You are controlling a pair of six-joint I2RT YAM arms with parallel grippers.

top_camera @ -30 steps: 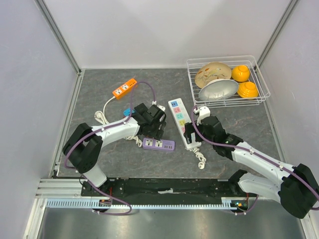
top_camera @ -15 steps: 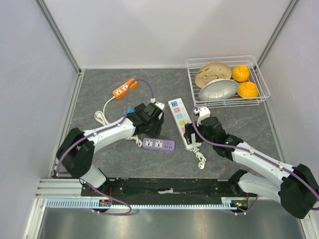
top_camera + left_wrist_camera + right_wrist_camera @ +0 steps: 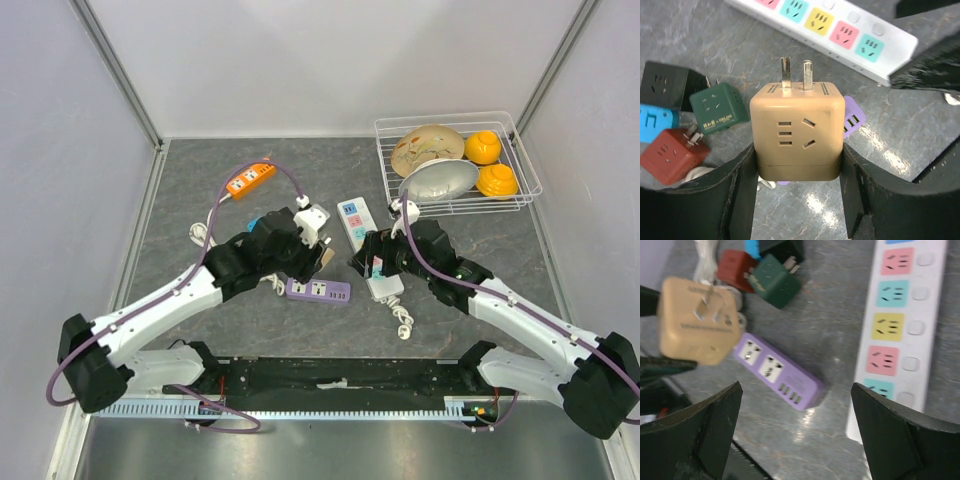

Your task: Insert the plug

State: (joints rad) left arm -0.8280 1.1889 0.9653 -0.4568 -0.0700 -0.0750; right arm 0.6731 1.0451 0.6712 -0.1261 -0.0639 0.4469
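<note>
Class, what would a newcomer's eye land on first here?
The beige cube plug, clamped in the left gripper with its prongs aimed toward the white power strip of coloured sockets. Next, the right gripper gaping wide by that strip, and the wire basket at the far right corner.

"DELIXI" on green cube adapter (image 3: 720, 107)

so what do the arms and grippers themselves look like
The left arm and right arm both have white links between chunky black joints, and a purple cable loops along each. The left gripper and right gripper are matte black, each with two broad, wedge-shaped fingers.
</note>
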